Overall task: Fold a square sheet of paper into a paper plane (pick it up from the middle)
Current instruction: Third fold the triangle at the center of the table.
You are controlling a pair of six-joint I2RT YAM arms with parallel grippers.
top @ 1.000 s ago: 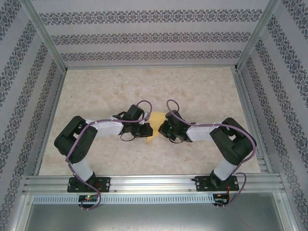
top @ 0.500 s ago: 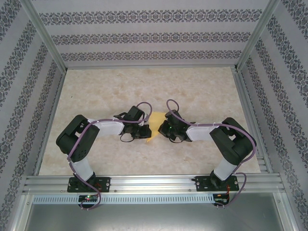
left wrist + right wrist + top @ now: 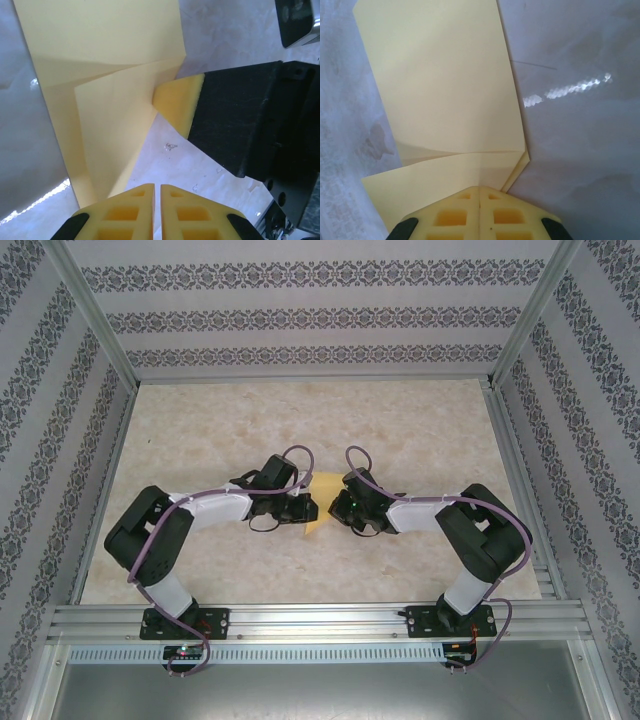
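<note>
Yellow-orange, the square sheet of paper [image 3: 314, 524] lies at the centre of the table [image 3: 420, 440] with one flap creased over: early folds, no dart yet. At its nine o'clock the left gripper [image 3: 300, 510] is slightly open; at three o'clock the right gripper [image 3: 338, 508], closed, presses the fold.

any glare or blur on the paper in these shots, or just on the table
Right wrist: paper sharp and evenly lit, a bright glare streak on the table beside it. Left wrist: paper crisp, a smaller glare patch on the table at lower left. Top external: soft even light, no glare.
</note>
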